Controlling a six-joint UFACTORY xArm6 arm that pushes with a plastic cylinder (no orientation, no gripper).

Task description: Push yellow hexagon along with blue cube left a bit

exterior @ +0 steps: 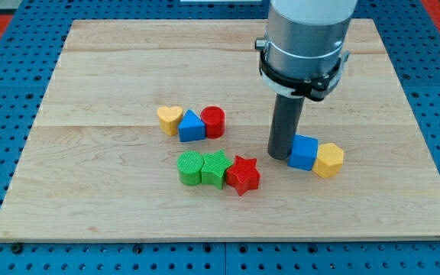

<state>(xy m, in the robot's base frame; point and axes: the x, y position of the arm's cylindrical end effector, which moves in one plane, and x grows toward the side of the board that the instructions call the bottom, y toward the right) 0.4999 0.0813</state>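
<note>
The yellow hexagon (329,160) lies right of the board's middle, touching the right side of the blue cube (302,152). My tip (279,156) stands on the board just left of the blue cube, touching or nearly touching its left face. The rod rises from there to the grey arm at the view's top.
A yellow heart (169,119), a blue triangle (192,127) and a red cylinder (213,121) sit in a row left of centre. Below them lie a green cylinder (189,168), a green star (215,168) and a red star (243,175). The wooden board (90,191) lies on a blue pegboard.
</note>
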